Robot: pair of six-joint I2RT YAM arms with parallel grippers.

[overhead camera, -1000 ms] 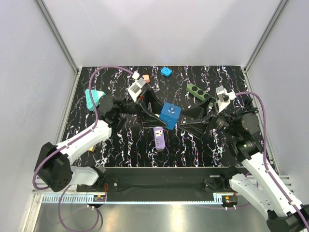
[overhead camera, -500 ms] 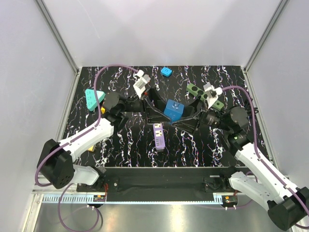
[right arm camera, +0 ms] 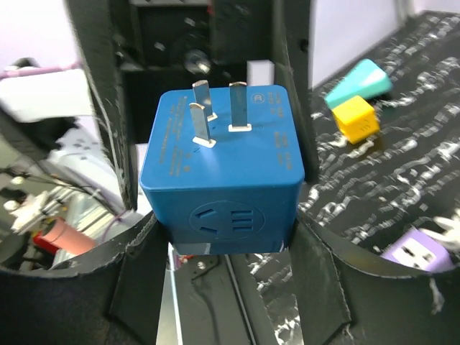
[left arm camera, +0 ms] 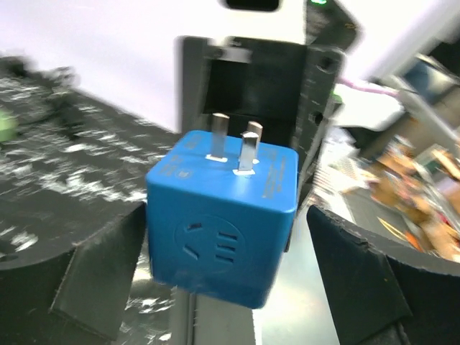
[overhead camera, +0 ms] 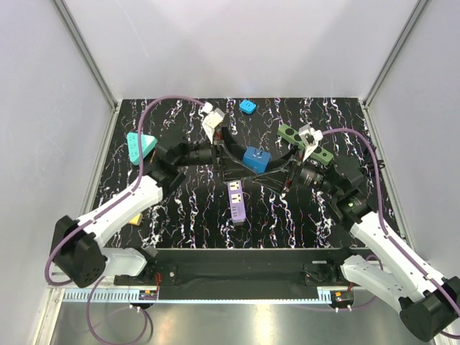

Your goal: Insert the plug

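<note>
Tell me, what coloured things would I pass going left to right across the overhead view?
teal wedge-shaped adapter → purple power strip → blue cube plug → green socket strip

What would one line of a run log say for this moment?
left gripper: open, clear of blue plug | right gripper: gripping blue plug | purple socket: nothing inserted

The table behind the blue plug is blurred in the left wrist view.
</note>
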